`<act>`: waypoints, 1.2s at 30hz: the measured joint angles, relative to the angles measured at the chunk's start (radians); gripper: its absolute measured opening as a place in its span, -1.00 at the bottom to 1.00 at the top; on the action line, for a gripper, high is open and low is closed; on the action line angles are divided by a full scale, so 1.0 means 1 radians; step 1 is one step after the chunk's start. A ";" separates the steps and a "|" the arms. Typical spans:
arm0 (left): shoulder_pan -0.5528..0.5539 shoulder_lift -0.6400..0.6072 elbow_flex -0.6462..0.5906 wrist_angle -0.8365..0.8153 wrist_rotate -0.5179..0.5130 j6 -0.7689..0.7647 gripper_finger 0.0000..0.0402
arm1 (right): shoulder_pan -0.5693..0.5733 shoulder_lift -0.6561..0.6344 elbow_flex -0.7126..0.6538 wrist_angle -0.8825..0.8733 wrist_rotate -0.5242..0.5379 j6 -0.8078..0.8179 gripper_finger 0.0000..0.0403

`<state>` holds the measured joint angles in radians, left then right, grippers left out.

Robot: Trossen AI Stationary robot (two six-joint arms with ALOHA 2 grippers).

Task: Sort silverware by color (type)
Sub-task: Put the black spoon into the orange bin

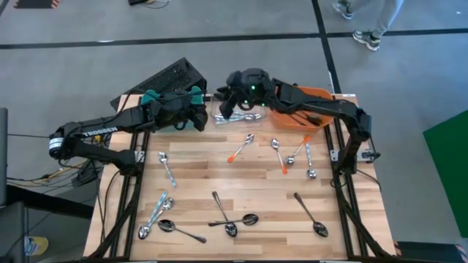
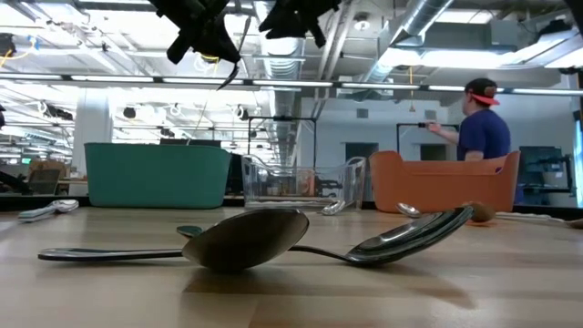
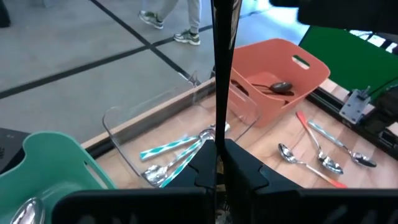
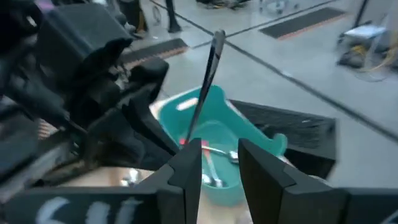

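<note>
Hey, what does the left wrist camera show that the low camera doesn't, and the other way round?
Left wrist only: the bins' insides. Teal-handled spoons lie in the clear bin and a dark spoon lies in the orange bin. The left gripper is shut on a dark spoon handle.
Low view only: two spoons lying crossed up close, and a person's head and upper body in the room behind.
Both: the teal bin, clear bin and orange bin.
</note>
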<state>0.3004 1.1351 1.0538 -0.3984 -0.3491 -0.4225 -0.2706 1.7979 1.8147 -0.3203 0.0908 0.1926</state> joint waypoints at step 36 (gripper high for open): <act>-0.020 0.029 0.000 0.056 0.045 0.038 -1.00 | -0.016 0.009 0.000 0.107 -0.066 0.072 -0.37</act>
<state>0.2802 1.1645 1.0534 -0.3427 -0.3038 -0.3840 -0.2870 1.8069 1.8145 -0.2130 0.0246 0.2642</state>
